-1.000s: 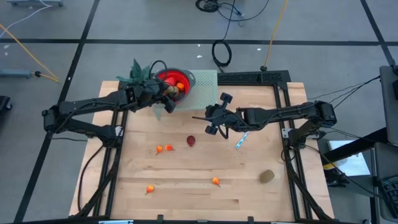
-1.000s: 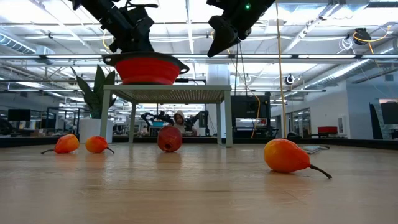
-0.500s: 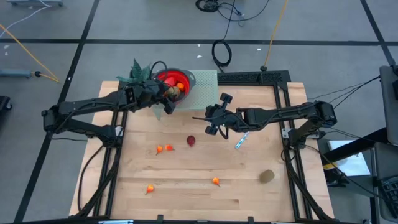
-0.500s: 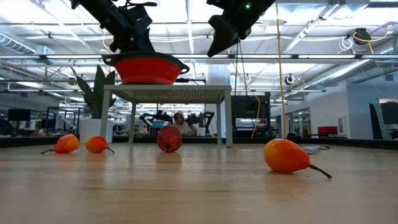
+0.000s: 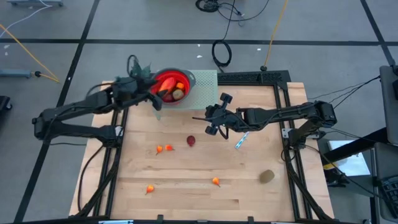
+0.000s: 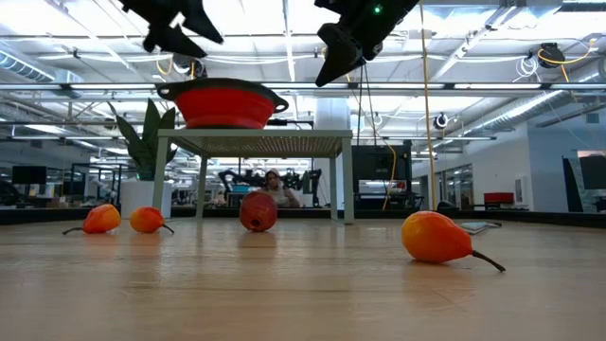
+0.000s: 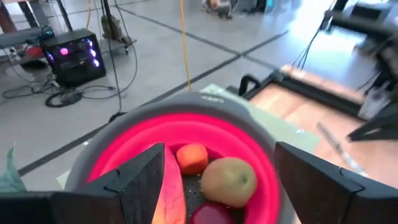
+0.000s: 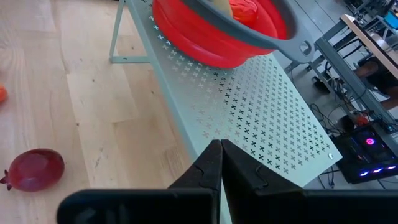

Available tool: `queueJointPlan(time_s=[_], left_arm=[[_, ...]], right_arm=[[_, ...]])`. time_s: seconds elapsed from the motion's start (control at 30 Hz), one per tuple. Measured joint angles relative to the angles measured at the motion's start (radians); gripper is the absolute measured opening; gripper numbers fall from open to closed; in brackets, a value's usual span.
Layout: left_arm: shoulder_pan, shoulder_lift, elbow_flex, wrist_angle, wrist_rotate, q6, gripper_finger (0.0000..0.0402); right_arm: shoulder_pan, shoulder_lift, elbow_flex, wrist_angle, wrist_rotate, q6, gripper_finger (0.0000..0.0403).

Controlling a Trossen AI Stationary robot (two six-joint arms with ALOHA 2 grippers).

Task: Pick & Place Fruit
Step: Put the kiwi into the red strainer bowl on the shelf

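A red bowl with a grey rim (image 5: 188, 78) stands on a pale green perforated stand (image 5: 204, 88) at the table's far edge. It holds an orange piece (image 7: 191, 157), a brownish-green fruit (image 7: 230, 179) and a dark red one (image 7: 211, 214). My left gripper (image 5: 155, 98) hangs open and empty just left of the bowl, above its rim, pointing at it. On the table lie a dark red fruit (image 5: 191, 141), several small orange ones (image 5: 163, 149) and a brownish-green oval (image 5: 267, 176). My right gripper (image 5: 211, 126) hovers shut and empty over the table's middle.
A slim blue-and-white stick (image 5: 241, 140) lies right of the table's middle, under my right arm. A green plant (image 5: 138, 70) stands at the far left corner, behind my left gripper. The stand's legs (image 6: 201, 185) rest on the far part of the table.
My left gripper has drawn back from over the bowl toward the table's left edge and risen, and in the low view its fingers now stand apart above the rim. The brownish-green fruit stays in the bowl.
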Motion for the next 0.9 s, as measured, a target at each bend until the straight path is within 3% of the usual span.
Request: queueJointPlan(time_s=[0.3, 0.63, 0.9], left_arm=[[-0.078, -0.128, 0.0, -0.177, 0.0, -0.136, 0.0258], [-0.186, -0.18, 0.0, -0.305, -0.03, -0.156, 0.0182], [-0.273, -0.225, -0.001, -0.332, -0.047, -0.123, 0.008]], right_arm=[[0.0, 0.0, 0.0, -0.001, 0.002, -0.073, 0.0001], [0.003, 0.0, 0.0, -0.033, -0.008, -0.042, 0.0002], [0.003, 0.0, 0.0, -0.037, -0.169, 0.085, 0.0001]])
